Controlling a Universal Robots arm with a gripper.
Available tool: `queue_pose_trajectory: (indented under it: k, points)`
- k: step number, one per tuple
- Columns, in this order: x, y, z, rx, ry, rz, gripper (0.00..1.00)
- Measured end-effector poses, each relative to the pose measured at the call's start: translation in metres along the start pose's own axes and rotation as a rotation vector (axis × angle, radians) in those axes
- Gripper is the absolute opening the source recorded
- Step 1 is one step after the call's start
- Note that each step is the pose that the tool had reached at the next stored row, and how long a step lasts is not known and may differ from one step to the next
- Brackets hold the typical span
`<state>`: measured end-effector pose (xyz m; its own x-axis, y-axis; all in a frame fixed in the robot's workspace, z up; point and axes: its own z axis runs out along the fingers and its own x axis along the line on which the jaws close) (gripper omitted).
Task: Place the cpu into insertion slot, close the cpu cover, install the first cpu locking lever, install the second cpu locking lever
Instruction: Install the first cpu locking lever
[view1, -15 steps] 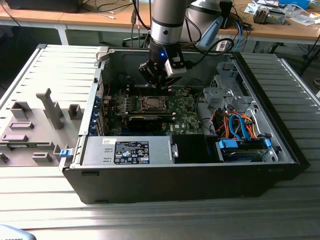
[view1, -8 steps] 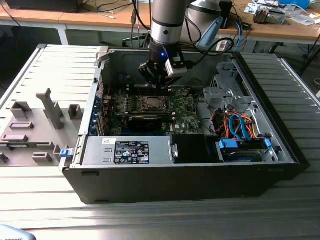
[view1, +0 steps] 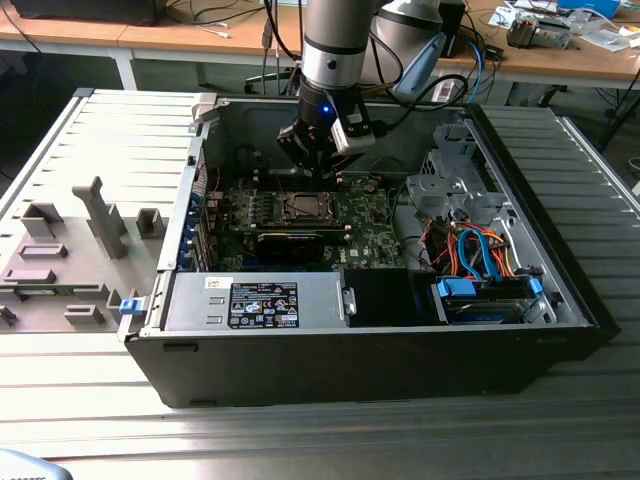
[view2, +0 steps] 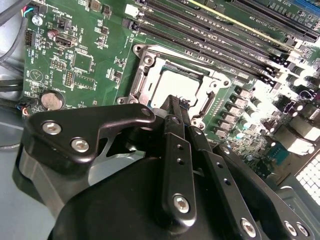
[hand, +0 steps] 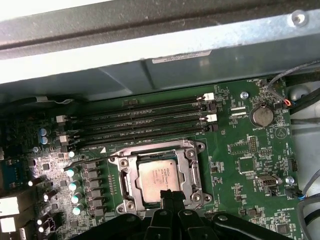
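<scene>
While the cpu already lies flat in the slot, with the cover down around it as a silvery frame, the work now seems to be at the levers. The hand hangs just over the socket, its black fingers drawn together into a narrow point; nothing shows between them, so it looks closed and empty.

To do this step well, the closed tips should meet the lever wire squarely and push it down and sideways under its hook, not slide off onto the green board or the memory slots just beside the socket. Pressure ought to stay on the wire alone, since the cover and the chip under it would take a stray push badly. I cannot make out for certain which lever is latched.

Both wrist views give the socket close up: the first shows the whole frame, its corner screws and the chip's grey top; the second shows the fingertips against the socket's edge. The exterior view gives what they lack: the arm reaching down into the open case, which lies on the ribbed table, and the hand set over the board's middle.
</scene>
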<state>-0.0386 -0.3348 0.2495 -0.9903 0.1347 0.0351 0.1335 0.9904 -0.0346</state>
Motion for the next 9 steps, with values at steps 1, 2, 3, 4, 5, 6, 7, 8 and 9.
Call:
queue_pose_trajectory:
  k: [1, 2, 3, 4, 5, 6, 7, 8, 9]
  points:
    - [0.0000, 0.0000, 0.0000, 0.0001, 0.0000, -0.002, 0.11]
    - [0.0000, 0.0000, 0.0000, 0.0002, -0.0001, -0.003, 0.11]
    - [0.0000, 0.0000, 0.0000, 0.0003, -0.0001, -0.005, 0.11]
    - [0.0000, 0.0000, 0.0000, 0.0003, -0.0002, -0.007, 0.11]
    - [0.0000, 0.0000, 0.0000, 0.0004, -0.0002, -0.009, 0.11]
    - [0.0000, 0.0000, 0.0000, 0.0004, -0.0003, -0.010, 0.11]
    - [0.0000, 0.0000, 0.0000, 0.0005, -0.0004, -0.012, 0.11]
    - [0.0000, 0.0000, 0.0000, 0.0005, -0.0005, -0.014, 0.11]
    - [0.0000, 0.0000, 0.0000, 0.0006, -0.0005, -0.016, 0.11]
